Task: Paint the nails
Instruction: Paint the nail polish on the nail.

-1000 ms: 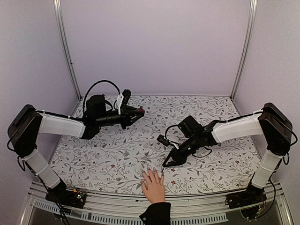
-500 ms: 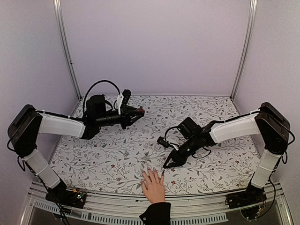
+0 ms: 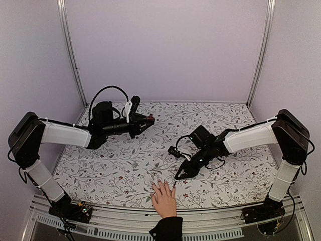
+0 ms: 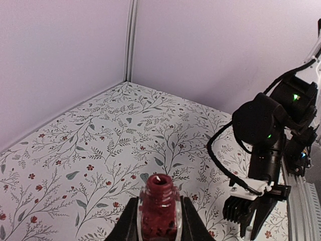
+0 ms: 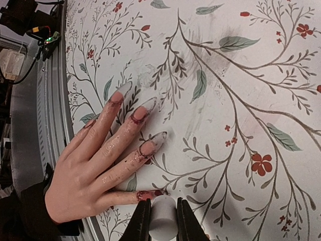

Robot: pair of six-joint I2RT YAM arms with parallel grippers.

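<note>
Nails [image 5: 159, 136]: pale, long, tipping the fingers of a hand [image 5: 85, 175] laid palm down. Lie at the near edge of the counter [image 3: 125, 160], about midway between the two arm bases, fingers pointing to the far side. Show dark-red smears around the cuticles and along the finger skin in the right wrist view; only the nail nearest the claw looks red across its face. Black sleeve cuff [image 3: 168, 228] at the wrist, over the near metal rail.

Just beyond the fingertips, a little to the right: right claw [image 5: 162, 202], tilted down low toward the counter and pinching a white cap [image 5: 163, 221] between its two fingers. Cap end right beside the tip of the nearest finger; cannot tell whether touching. Brush below the cap not visible.

Well apart, near the middle of the counter: left claw [image 4: 159, 217], raised above the cloth and closed around a small dark-red bottle [image 4: 159, 213]. Bottle upright in the left wrist view, neck open, with red on the rim. Right arm [image 4: 271, 135], with green lights lit, visible past it in that same view.

Counter covered in a white cloth printed with grey-green sprigs and small red flowers. Plain pale walls on three sides, with metal posts [image 3: 70, 55] in the far corners.
</note>
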